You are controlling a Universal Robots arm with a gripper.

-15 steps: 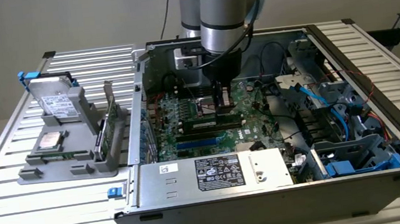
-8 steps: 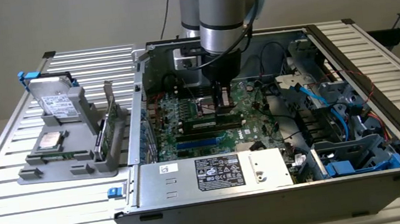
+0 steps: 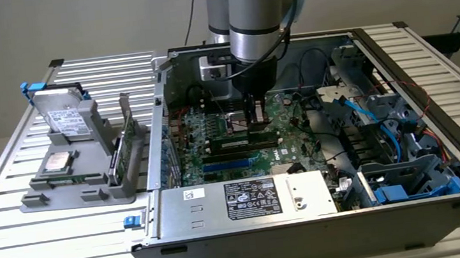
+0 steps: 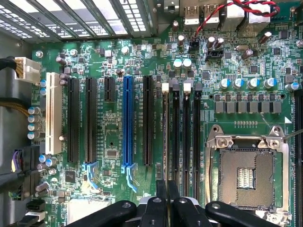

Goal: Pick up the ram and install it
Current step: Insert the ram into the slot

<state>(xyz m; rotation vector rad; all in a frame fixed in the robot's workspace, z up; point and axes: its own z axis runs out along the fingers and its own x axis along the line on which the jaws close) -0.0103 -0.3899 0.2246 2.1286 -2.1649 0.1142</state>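
- Gripper (image 3: 257, 125) (image 4: 166, 189) — lowered inside the open computer case (image 3: 325, 218), over the motherboard (image 4: 113, 127).
- Claw — narrow, fingers nearly together at the ram's top edge; a pinch on it cannot be confirmed.
- The ram (image 3: 233, 143) (image 4: 165, 137) — standing on edge in the memory slots beside the processor socket (image 4: 246, 175).

Slatted silver metal table (image 3: 14, 190) bears a grey plastic parts stand (image 3: 79, 197), exterior view's left, beside an open dark computer case (image 3: 310, 239).
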